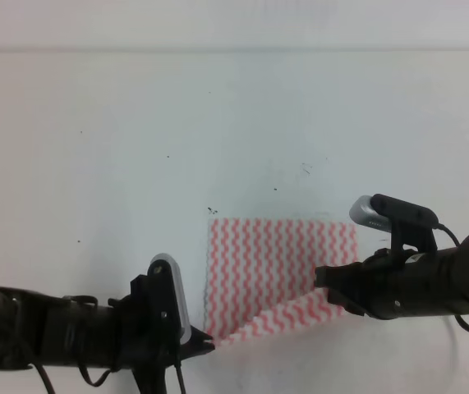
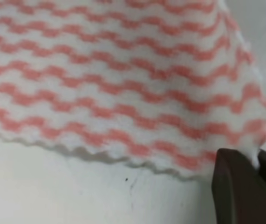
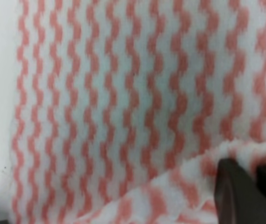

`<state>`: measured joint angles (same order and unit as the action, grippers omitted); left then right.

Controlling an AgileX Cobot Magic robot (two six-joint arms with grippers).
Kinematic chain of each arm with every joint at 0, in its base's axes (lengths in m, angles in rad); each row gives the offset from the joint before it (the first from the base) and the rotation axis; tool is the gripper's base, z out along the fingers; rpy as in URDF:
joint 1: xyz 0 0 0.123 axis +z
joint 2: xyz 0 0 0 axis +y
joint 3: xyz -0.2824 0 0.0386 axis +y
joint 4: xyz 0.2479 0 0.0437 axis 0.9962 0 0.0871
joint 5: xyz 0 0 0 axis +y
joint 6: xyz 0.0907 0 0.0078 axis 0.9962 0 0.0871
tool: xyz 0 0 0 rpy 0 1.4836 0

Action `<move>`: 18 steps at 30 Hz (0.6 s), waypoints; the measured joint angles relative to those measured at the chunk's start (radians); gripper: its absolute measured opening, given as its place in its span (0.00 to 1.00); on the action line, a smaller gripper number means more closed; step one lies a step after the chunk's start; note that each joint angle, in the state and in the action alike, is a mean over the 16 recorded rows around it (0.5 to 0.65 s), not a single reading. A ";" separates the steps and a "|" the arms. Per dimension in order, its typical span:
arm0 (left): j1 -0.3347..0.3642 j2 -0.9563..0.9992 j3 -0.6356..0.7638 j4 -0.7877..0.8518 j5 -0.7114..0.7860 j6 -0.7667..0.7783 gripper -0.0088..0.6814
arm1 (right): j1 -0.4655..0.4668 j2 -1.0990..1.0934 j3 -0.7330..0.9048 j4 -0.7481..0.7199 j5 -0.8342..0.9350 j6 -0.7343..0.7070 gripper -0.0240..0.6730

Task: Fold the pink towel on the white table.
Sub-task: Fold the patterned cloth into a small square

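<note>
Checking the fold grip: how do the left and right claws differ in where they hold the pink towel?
The left claw pinches the near left corner of the pink towel, low toward the white table; the right claw grips the near right edge, farther up. Both are shut on cloth, lifting the near edge.

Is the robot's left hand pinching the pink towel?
Yes. In the left wrist view, the pink towel's corner sits clamped between the left gripper's dark fingers, lifted off the white table.

The high view looks down over the white counter [image 1: 103, 123] with both arms reaching in from the sides, while each wrist view sits very close (almost touching) above the pink towel [image 1: 279, 263], the one thing all three share.
</note>
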<state>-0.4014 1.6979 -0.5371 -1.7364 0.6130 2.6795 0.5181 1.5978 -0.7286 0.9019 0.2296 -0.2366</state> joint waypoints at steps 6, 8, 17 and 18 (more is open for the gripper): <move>0.000 -0.007 -0.040 0.010 0.005 -0.089 0.01 | 0.000 -0.002 -0.002 0.000 -0.004 0.000 0.01; 0.000 -0.011 -0.059 0.010 0.000 -0.129 0.01 | 0.000 -0.002 -0.005 0.000 -0.007 0.000 0.01; 0.000 -0.018 -0.133 0.005 -0.031 -0.271 0.01 | 0.000 -0.005 -0.022 0.002 -0.022 0.000 0.01; 0.000 -0.016 -0.138 0.010 -0.034 -0.277 0.01 | 0.000 -0.005 -0.024 0.003 -0.024 -0.001 0.01</move>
<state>-0.4011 1.6814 -0.6748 -1.7265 0.5793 2.4023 0.5176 1.5925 -0.7523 0.9045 0.2058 -0.2371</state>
